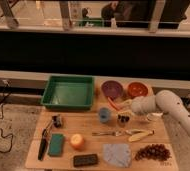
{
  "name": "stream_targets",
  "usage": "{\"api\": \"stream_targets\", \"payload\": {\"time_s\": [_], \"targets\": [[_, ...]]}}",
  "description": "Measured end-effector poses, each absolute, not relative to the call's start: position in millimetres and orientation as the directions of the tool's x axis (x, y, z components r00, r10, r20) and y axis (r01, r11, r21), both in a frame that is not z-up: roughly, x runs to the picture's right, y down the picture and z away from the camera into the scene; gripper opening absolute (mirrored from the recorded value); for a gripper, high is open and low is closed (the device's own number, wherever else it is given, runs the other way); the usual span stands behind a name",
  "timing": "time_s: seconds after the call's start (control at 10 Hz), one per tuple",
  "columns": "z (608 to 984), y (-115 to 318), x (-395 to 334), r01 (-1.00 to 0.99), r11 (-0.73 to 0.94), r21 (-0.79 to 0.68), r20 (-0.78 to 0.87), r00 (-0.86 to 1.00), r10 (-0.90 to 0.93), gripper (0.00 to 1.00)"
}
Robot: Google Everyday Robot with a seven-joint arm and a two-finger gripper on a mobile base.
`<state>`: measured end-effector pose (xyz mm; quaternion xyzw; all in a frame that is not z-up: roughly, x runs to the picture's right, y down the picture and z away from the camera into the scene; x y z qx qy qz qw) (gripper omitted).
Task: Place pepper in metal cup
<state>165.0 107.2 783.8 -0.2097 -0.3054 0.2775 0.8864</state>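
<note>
The slim orange-red pepper (113,104) is held above the wooden table by my gripper, just in front of the purple bowl (111,89). The small dark metal cup (123,119) stands upright to the right of the light blue cup (104,114). My gripper (124,106) reaches in from the right on a white arm (163,104). It is at the pepper's right end, directly behind and above the metal cup.
A green tray (68,92) is at back left and an orange bowl (137,89) at back right. In front lie a banana (139,135), fork (108,133), grapes (150,151), grey cloth (116,154), round orange fruit (77,141), green sponge (56,144) and a black tool (43,145).
</note>
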Motion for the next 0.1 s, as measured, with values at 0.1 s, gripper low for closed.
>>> {"api": "stream_targets", "payload": {"time_s": [0.1], "targets": [[787.2, 111.2, 167.3, -0.364, 0.755, -0.546, 0.421, 0.659, 0.623, 0.0]]}}
